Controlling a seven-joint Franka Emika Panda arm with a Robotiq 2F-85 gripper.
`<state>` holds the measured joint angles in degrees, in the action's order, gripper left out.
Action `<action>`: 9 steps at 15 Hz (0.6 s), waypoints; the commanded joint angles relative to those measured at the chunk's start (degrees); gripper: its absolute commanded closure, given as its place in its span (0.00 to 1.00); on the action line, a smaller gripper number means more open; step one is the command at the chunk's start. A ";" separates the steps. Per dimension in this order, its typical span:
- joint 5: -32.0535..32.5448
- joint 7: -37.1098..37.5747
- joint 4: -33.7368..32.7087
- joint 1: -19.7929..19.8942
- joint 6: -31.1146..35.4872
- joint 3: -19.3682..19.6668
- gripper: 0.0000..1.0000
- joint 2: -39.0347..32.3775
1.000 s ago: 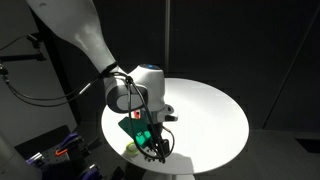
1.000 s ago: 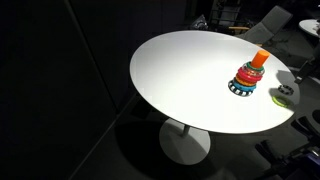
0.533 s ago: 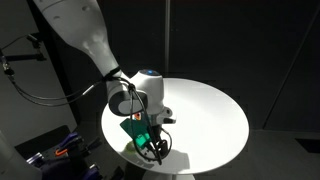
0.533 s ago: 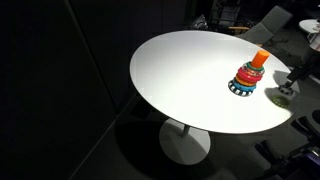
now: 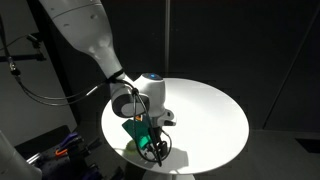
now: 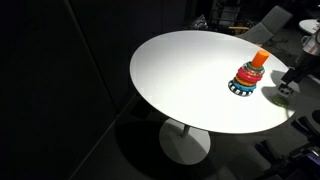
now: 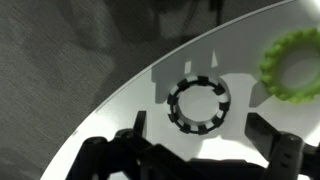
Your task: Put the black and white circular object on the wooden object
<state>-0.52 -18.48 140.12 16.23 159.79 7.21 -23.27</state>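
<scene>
In the wrist view the black and white ring (image 7: 198, 103) lies flat on the white table (image 7: 232, 55). My gripper (image 7: 203, 132) is open and empty just above it. One dark fingertip (image 7: 141, 123) stands to the ring's left and the other to its right, both clear of the ring. The wooden peg stacker (image 6: 250, 77), with an orange top, red middle and blue base, stands upright near the table's edge in an exterior view. My gripper (image 6: 292, 78) hangs to the right of the stacker there. In an exterior view my gripper (image 5: 155, 146) is low over the table's near edge.
A yellow-green ring (image 7: 295, 62) lies on the table to the right of the black and white ring, a short gap away. The round table (image 6: 180, 70) is bare elsewhere. Its curved edge (image 7: 105, 110) runs close by the gripper. Dark floor and equipment surround the table.
My gripper has come down and in toward the table near the stacker. The stacker has not moved.
</scene>
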 commanded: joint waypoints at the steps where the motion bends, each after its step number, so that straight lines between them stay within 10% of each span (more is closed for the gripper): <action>1: -0.68 0.14 -1.37 1.45 0.19 -1.33 0.00 -1.36; 9: -0.54 0.45 -1.88 1.53 0.13 -1.95 0.00 -3.02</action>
<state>-0.56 -18.47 139.24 16.68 159.79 6.30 -25.45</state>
